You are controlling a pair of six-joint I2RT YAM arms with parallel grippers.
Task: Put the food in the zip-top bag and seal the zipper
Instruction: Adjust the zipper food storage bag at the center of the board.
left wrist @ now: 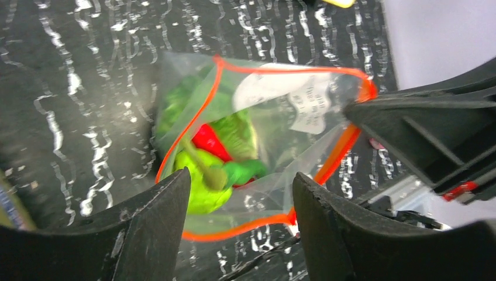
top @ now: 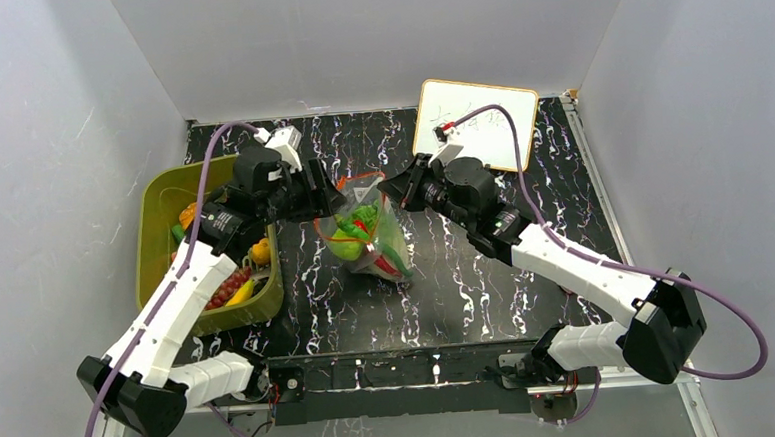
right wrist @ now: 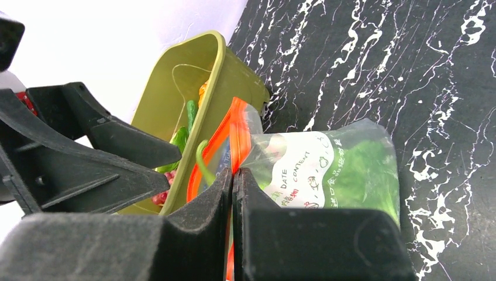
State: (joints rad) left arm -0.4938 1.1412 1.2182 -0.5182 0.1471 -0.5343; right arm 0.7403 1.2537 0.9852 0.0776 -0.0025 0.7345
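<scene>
The clear zip-top bag [top: 366, 235] stands mid-table with its mouth open, holding green leafy and red toy food [left wrist: 202, 184]. Its red-orange zipper [left wrist: 245, 227] rings the mouth. My right gripper [right wrist: 233, 175] is shut on the zipper strip at the bag's right end; it also shows in the top view [top: 399, 190]. My left gripper [left wrist: 241, 193] is open over the mouth's left side, and the near zipper edge runs between its fingers without being pinched. In the top view the left gripper [top: 329, 202] is level with the bag's mouth.
The olive-green basket [top: 153, 206] stands left of the bag, holding an orange [top: 260, 251], a yellow banana [top: 241, 291] and red grapes [top: 227, 285]. A white board [top: 477, 124] lies at the back right. White walls enclose the table.
</scene>
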